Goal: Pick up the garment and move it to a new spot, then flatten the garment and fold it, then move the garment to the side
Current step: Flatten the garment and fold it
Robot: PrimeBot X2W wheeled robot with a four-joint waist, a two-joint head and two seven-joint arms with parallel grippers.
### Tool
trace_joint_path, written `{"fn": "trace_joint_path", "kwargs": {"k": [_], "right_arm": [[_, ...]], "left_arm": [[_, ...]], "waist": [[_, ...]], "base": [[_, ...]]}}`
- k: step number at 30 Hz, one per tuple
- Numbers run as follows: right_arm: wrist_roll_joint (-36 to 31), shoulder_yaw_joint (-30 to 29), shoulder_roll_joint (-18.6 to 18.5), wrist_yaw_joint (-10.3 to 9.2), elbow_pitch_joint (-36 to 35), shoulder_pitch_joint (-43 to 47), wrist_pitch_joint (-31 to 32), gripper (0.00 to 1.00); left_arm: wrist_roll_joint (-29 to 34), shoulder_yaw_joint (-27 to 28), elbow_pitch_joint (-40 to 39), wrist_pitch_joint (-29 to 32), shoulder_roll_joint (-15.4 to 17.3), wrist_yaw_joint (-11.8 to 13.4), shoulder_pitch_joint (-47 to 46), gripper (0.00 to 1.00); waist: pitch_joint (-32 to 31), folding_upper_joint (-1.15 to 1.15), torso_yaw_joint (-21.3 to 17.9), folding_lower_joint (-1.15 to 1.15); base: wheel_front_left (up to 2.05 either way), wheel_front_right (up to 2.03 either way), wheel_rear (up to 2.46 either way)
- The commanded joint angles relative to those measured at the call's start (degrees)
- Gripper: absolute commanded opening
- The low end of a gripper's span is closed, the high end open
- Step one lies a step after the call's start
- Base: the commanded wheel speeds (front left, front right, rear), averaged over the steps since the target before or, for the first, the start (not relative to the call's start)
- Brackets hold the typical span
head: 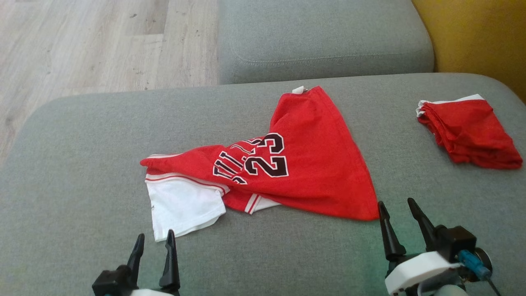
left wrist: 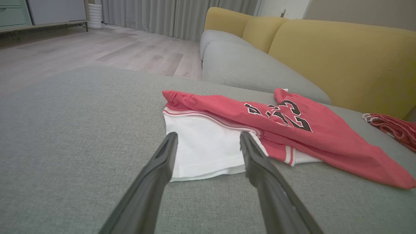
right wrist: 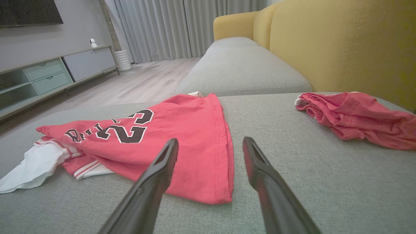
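Left pincer (head: 155,233) and right pincer (head: 395,201), both spread wide and empty, hover at the frame's bottom edge before a crumpled red-and-white jersey (head: 312,164) lying mid-frame on the grey sofa cushion (head: 82,164), a light, limp cloth likely best pinched at its near corners.

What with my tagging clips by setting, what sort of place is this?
Most likely a home living room: a grey sofa with yellow back cushions, a low media cabinet by the wall, and floor-length curtains.

Left tool (head: 155,233), right tool (head: 396,201), tapered black fingers (head: 388,234), white wrist housing (head: 419,272), blue plug (head: 472,263).
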Motion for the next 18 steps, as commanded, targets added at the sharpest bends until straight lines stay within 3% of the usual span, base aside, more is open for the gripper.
{"fn": "trace_joint_path", "kwargs": {"k": [1, 18], "right_arm": [[0.4, 1.4, -0.3, 0.21, -1.5, -2.8, -0.4, 1.0], [0.4, 1.2, -0.3, 0.21, -0.4, -3.2, -1.0, 1.0]], "left_arm": [[0.4, 2.0, -1.4, -0.7, 0.1, -0.2, -3.2, 1.0], [0.4, 2.0, 1.0, 0.6, 0.0, -0.4, -4.6, 1.0]], "waist": [[0.0, 0.0, 0.0, 0.0], [1.3, 0.0, 0.5, 0.0]], "base": [[0.0, 0.0, 0.0], [0.0, 0.0, 0.0]]}}
